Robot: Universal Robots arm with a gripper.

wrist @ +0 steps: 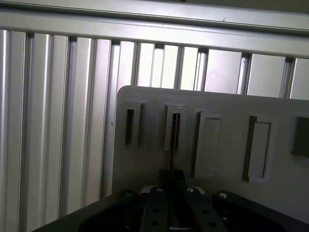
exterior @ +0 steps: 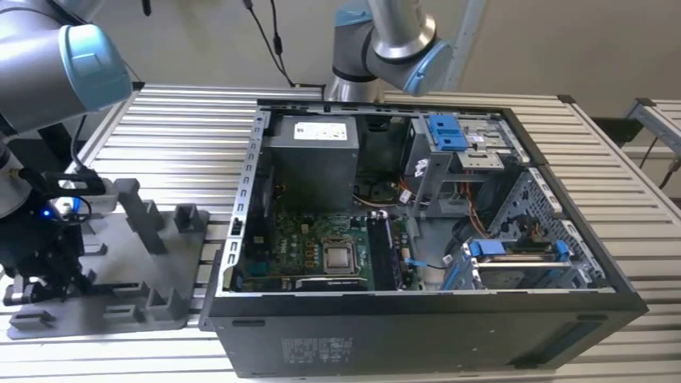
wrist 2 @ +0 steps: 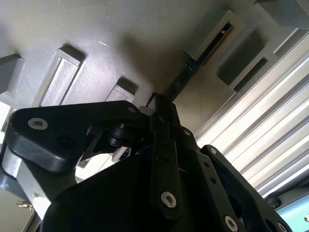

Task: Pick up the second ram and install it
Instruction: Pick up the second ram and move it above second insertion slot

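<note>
The second ram (wrist 2: 186,73) is a thin dark stick seen edge-on in both wrist views (wrist: 172,150). Its far end sits in a narrow slot of the grey fixture plate (wrist: 227,104). My gripper (wrist 2: 157,102) has its black fingers (wrist 2: 164,145) closed on the stick's near end, which also shows in the first wrist view at the gripper (wrist: 172,175). In the exterior view the gripper (exterior: 45,281) stands low over the fixture plate (exterior: 159,313) at that view's left, well away from the open computer case (exterior: 426,315).
Grey upright posts (exterior: 133,209) rise from the fixture plate. Inside the case are the grey power-supply box (exterior: 311,159), the motherboard with its processor socket (exterior: 340,257), memory slots (exterior: 385,254) and blue drive brackets (exterior: 447,132). A second arm (exterior: 383,40) stands behind the case. The table is ribbed aluminium (exterior: 181,128).
</note>
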